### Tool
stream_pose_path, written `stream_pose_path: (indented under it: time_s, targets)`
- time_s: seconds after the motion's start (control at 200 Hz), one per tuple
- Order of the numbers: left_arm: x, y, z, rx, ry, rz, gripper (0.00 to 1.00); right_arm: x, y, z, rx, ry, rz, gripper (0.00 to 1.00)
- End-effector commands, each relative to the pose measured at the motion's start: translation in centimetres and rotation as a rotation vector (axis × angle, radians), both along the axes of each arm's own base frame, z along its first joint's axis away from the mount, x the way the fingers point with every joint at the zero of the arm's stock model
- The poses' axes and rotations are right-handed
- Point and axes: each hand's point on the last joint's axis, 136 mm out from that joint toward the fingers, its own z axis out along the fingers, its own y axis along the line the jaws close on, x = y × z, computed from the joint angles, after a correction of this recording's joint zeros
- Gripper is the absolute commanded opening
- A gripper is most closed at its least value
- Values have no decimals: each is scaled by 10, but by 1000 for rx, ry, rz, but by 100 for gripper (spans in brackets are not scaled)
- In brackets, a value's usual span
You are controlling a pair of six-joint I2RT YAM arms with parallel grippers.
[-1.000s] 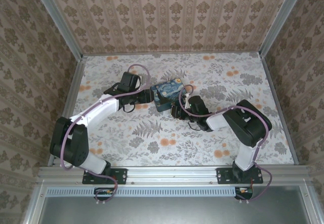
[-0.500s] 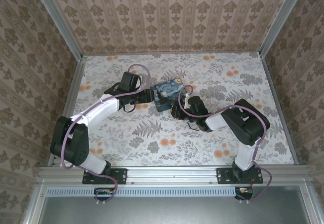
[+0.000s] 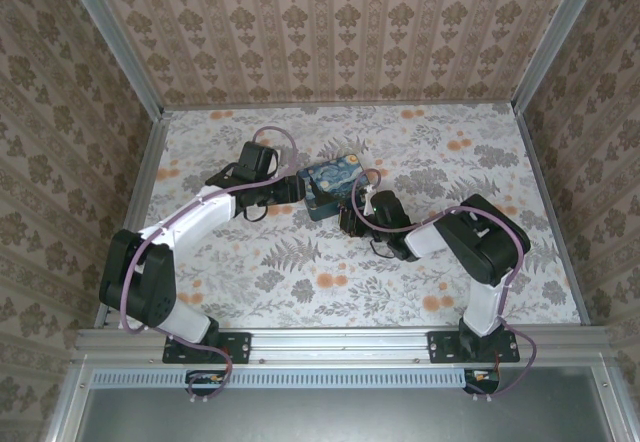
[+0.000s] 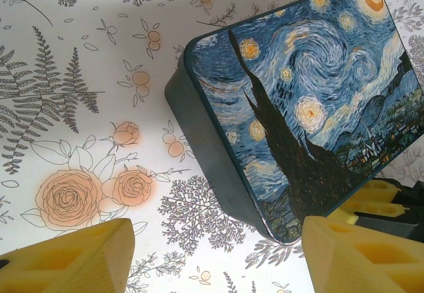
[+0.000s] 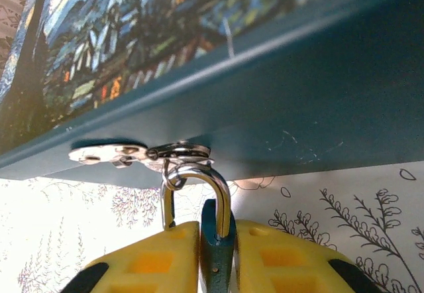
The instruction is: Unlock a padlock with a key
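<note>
Checking the right arm first: what sits between its fingers? (M.)

Lock body. The right gripper (image 5: 217, 236) is clamped on the padlock (image 5: 215, 266). Both yellow fingers (image 5: 152, 263) press flat against the sides of the small bluish body, no gap on either side. (K.)

And where does the lock hang? (M.)

Off the box (image 5: 298, 101). The silver shackle (image 5: 224, 190) loops up out of the body and through a ring of the metal hasp (image 5: 109, 154), which is fixed to the dark teal side wall just under the painted lid (image 5: 132, 34). One leg of the shackle runs down into the body, and the other drops behind the finger on the left of the view. Latched or sprung, I cannot tell. (K.)

Overhead layout? (M.)

The box (image 3: 330, 184) lies mid-table on the flowered floor (image 3: 300, 272), set at a slant. The right gripper (image 3: 349, 219) is against its near right side and the left gripper (image 3: 294, 188) is at its left end. The lock itself is too small to make out from up there. (K.)

Left side, then. Holding anything? (M.)

Nothing. The left gripper (image 4: 215, 240) has its jaws standing wide apart. The near rounded corner of the box (image 4: 311, 101) pokes into the space between the two yellow fingers (image 4: 73, 260), closer to the one on the right of the view. Contact there I cannot confirm. The lid is blue night sky with yellow swirls, facing up. (K.)
</note>
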Motion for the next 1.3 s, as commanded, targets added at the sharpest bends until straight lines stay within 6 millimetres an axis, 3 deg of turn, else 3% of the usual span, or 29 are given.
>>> stream_pose_path:
  time_s: [0.0, 0.295, 0.785, 1.295]
  targets:
    - [9, -3, 9, -20, -21, 0, 69, -22, -6, -34, -60, 102, 13, 21]
    - [9, -3, 10, -22, -23, -1, 69, -24, -11, -35, -68, 101, 4, 17]
    - [9, -5, 12, -24, -28, -16, 69, -26, -21, -35, -69, 107, -12, 23]
    - [8, -7, 12, -23, -29, -29, 69, -27, -29, -36, -54, 119, -30, 0]
